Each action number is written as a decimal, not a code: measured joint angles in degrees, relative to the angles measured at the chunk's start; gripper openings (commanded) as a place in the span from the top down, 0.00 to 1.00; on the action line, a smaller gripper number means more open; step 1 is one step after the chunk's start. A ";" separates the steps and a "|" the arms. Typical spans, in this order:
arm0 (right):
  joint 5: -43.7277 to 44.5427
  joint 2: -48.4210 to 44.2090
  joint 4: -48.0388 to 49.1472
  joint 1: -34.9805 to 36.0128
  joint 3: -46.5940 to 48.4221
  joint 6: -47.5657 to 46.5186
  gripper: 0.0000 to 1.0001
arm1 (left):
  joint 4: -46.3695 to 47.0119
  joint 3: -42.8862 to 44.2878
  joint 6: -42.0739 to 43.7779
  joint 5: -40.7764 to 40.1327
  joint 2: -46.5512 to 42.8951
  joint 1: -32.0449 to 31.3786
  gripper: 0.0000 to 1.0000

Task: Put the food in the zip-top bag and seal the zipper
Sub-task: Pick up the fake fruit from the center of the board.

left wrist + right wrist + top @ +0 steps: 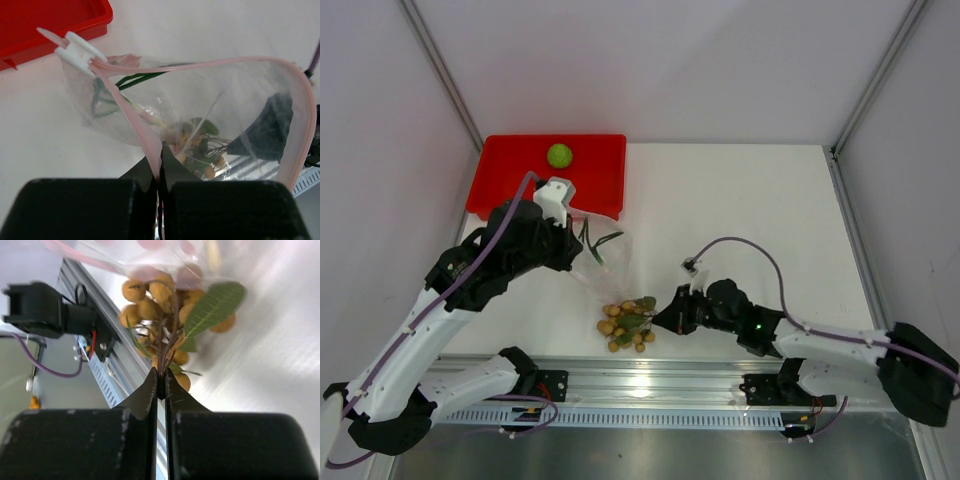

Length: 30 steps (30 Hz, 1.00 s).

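On red tray [510, 185], lime fruit [559, 155], inside clear bag [240, 100], leaf sprig [596, 240]

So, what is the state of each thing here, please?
zip-top bag: mouth open.
zipper: unsealed.
sprig of leaves: inside the bag.
bunch of tan fruits: at the bag's mouth, gripped by its stem.
lime-green fruit: lying in the red tray.
left gripper: shut on the zipper.
right gripper: shut on the bunch.
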 measured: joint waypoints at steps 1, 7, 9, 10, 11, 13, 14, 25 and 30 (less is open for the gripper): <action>1.18 -3.85 -3.50 -0.42 0.44 -0.50 1.00 | -0.04 0.00 0.02 0.02 0.00 0.00 0.99; 4.63 -22.86 -23.91 -5.49 3.45 -3.32 1.00 | -0.33 0.15 0.17 -0.02 0.37 0.04 0.99; 5.07 -26.36 -30.42 -6.60 5.70 -4.37 1.00 | -0.35 0.26 0.39 -0.02 0.79 0.04 0.99; 5.18 -27.61 -34.03 -6.80 7.26 -4.92 1.00 | -0.33 0.33 0.44 -0.02 1.05 0.04 0.99; 5.16 -28.35 -36.96 -6.91 8.74 -5.44 1.00 | -0.33 0.39 0.46 -0.07 1.38 0.04 0.99; 4.76 -28.89 -41.24 -6.88 11.26 -6.12 1.00 | -0.31 0.63 0.46 -0.39 2.16 0.04 1.00; 4.11 -28.94 -43.36 -6.88 12.46 -6.51 1.00 | -0.33 0.81 0.44 -0.83 2.62 0.04 0.99; 1.42 -30.10 -56.48 -4.57 14.27 -5.77 1.00 | 3.26 10.80 -2.75 -3.23 4.92 2.12 0.99; 3.85 -29.66 -57.53 -3.32 14.40 -4.11 1.00 | 6.97 20.28 -4.55 1.88 6.01 2.38 0.99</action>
